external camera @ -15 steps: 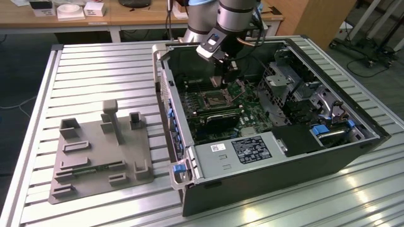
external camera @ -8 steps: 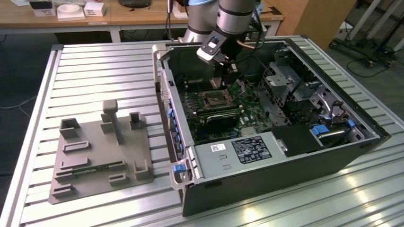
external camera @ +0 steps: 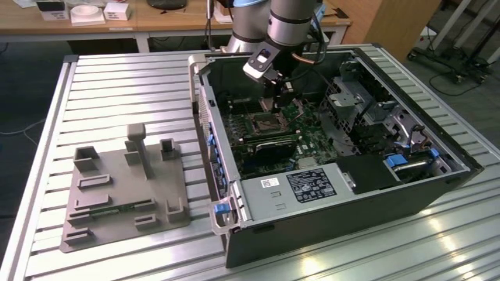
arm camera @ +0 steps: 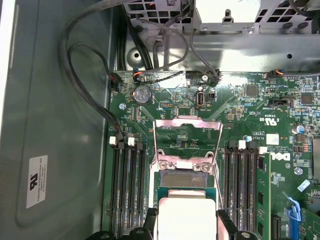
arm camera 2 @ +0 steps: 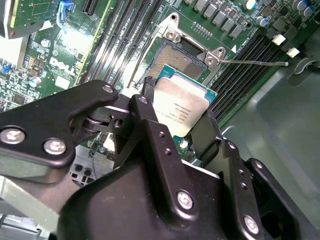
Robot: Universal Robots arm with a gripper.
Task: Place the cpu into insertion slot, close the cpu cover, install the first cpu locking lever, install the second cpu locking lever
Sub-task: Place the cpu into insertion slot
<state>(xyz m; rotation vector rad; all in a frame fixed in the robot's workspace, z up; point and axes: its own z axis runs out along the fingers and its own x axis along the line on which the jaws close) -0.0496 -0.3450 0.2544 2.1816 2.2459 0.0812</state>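
Two black fingers (arm camera 2: pixel 155 135) are shut tight on the cpu (arm camera 2: pixel 182 107), one on each side, in the second wrist view. The cpu is tilted and hangs just over the insertion slot (arm camera 2: pixel 175 60); it is not lying in it, and the slot's dark middle shows. One thin locking lever (arm camera 2: pixel 250 63) sticks out sideways from the slot's corner. Past the slot, in the first wrist view, the cpu cover (arm camera: pixel 187 121) stands flipped up on its hinge, and green board (arm camera: pixel 260 100) shows through its big window. Long black memory slots (arm camera: pixel 127 190) run on both sides. In the exterior view all of this lies inside an open computer case (external camera: pixel 328 228), and a grey power box (external camera: pixel 301 184) sits in there too, at the near end. The arm (external camera: pixel 289 20) reaches down into the case. Beside the case, on the slatted surface (external camera: pixel 117 82), lies a grey tray (external camera: pixel 117 181) with small blocks standing on it. Far behind are some white boxes (external camera: pixel 86 13).
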